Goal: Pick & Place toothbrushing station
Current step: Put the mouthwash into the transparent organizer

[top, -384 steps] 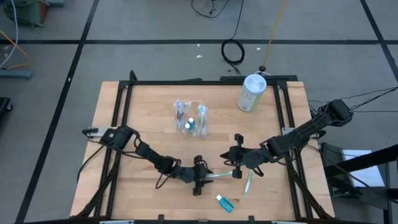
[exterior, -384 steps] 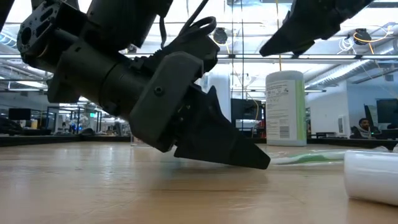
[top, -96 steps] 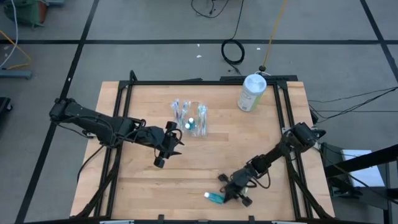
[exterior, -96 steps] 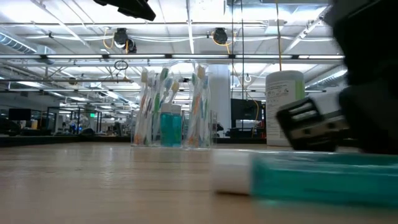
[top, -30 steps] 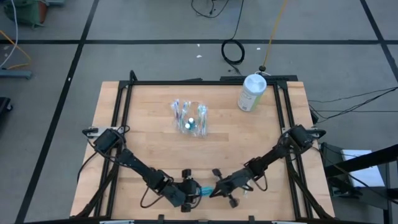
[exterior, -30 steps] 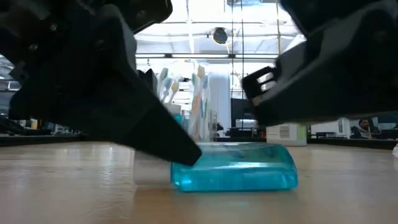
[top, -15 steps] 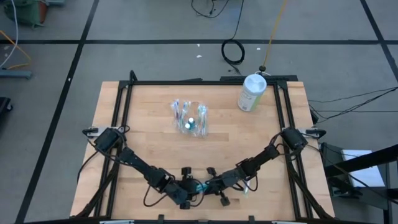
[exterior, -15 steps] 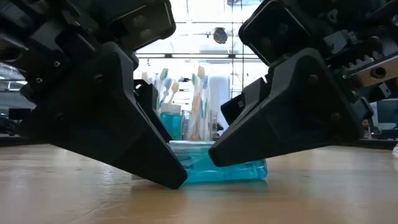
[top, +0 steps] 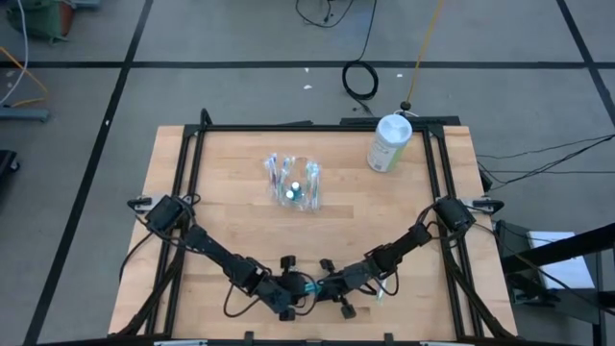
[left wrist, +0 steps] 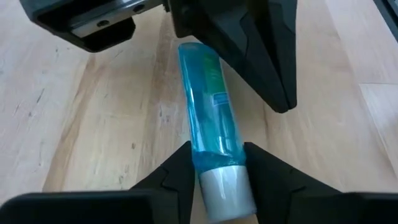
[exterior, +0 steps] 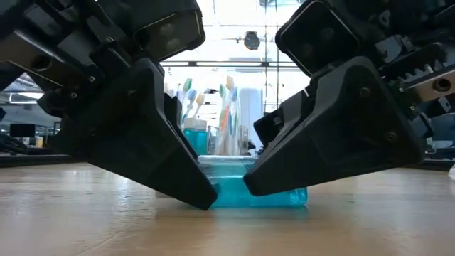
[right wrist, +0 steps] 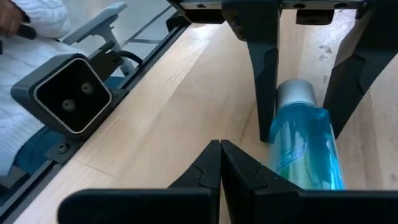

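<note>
With brushes already standing in the toothbrushing station [top: 296, 182], well away from it my left gripper [left wrist: 217, 163] had its fingers around the toothpaste tube [left wrist: 211, 121], right gripper [right wrist: 221, 163] clenched empty beside it, tube not yet placed.

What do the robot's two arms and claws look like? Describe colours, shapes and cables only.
Both arms are dark, nearly black, built of slim jointed segments with black cables looping alongside. The left claw and right claw each end in two flat, wedge-shaped black fingers tapering to blunt tips. A toothed rack shows on one claw's body. No coloured markings are visible.
</note>
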